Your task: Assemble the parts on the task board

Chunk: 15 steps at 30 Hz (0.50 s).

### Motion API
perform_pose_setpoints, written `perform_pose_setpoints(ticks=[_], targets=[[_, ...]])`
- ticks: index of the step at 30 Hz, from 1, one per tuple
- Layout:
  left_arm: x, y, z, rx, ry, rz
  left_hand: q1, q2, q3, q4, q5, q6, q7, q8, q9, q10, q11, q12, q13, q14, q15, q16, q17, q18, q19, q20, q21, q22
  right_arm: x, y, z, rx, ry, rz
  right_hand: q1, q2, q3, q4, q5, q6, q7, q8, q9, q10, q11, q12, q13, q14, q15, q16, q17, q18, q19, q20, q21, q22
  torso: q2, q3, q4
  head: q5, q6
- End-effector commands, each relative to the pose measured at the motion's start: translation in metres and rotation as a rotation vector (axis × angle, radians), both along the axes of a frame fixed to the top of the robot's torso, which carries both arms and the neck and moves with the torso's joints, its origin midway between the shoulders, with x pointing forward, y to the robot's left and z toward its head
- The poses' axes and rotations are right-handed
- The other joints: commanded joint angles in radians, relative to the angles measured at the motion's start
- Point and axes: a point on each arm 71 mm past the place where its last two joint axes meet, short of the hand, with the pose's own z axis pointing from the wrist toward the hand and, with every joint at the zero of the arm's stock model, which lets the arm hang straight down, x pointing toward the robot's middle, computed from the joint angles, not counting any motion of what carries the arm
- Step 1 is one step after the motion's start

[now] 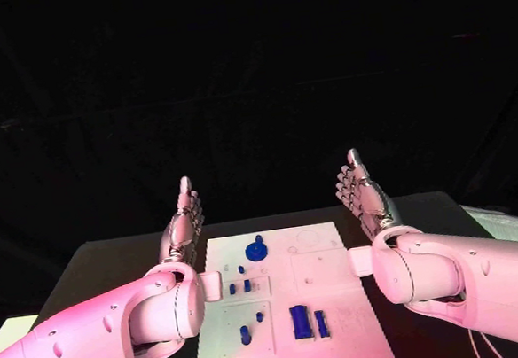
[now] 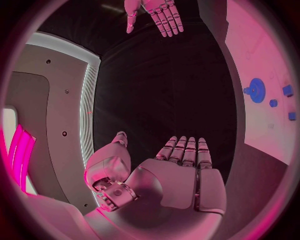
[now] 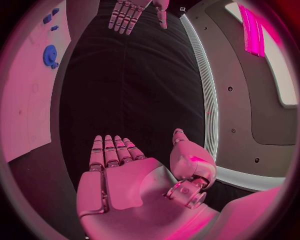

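You've got the black table w/ the white task board lying flat in the middle, btwn the two arms. Left hand is raised at the board's left edge, fingers straight, side by side, holding nothing; wrist view shows the palm flat, thumb apart from the rest. Right hand mirrors it at the board's right edge, also empty, fingers extended and close together, thumb off to the side. Neither hand touches the board. On the board you see blue parts: a round gear-like part toward the far end, two upright blocks near the front, side by side, and a few small pegs on the left half. Gear also shows in the left wrist view.
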Motion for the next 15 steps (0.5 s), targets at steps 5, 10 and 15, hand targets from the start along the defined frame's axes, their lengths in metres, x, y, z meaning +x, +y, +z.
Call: perform_pose_setpoints(ticks=[5,10,15], targets=[[-0.0003,-0.001,0.0028,0.008,-0.03,-0.001,-0.17,0.0,-0.015,-0.001,-0.006,-0.13,0.0,-0.004,-0.001,-0.137,0.0,-0.006,-0.001,-0.125,0.001,-0.007,-0.001,-0.015,-0.109,-0.002,-0.006,-0.032,-0.0004,0.0007,0.0015,-0.001,-0.019,0.0,-0.104,0.0,-0.008,0.001,-0.005,-0.131,0.0,-0.003,-0.001,-0.144,0.0,-0.006,-0.001,-0.154,0.0,-0.007,-0.001,-0.014,-0.14,0.0,-0.007,-0.003,0.0,0.0,0.0,0.0,0.0],[-0.0003,-0.001,0.0028,0.008,-0.03,-0.001,-0.17,0.0,-0.015,-0.001,-0.006,-0.13,0.0,-0.004,-0.001,-0.137,0.0,-0.006,-0.001,-0.125,0.001,-0.007,-0.001,-0.015,-0.109,-0.002,-0.006,-0.032,-0.0004,0.0007,0.0015,-0.001,-0.019,0.0,-0.178,0.0,-0.008,0.001,-0.005,-0.131,0.0,-0.003,-0.001,-0.144,0.0,-0.006,-0.001,-0.154,0.0,-0.007,-0.001,-0.014,-0.14,0.0,-0.007,-0.003,0.0,0.0,0.0,0.0,0.0],[-0.0003,-0.001,0.0028,0.008,-0.03,-0.001,-0.17,0.0,-0.015,-0.001,-0.006,-0.13,0.0,-0.004,-0.001,-0.137,0.0,-0.006,-0.001,-0.125,0.001,-0.007,-0.001,-0.015,-0.109,-0.002,-0.006,-0.032,-0.0004,0.0007,0.0015,-0.001,-0.019,0.0,-0.178,0.0,-0.008,0.001,-0.005,-0.131,0.0,-0.003,-0.001,-0.144,0.0,-0.006,-0.001,-0.154,0.0,-0.007,-0.001,-0.014,-0.14,0.0,-0.007,-0.003,0.0,0.0,0.0,0.0,0.0]])
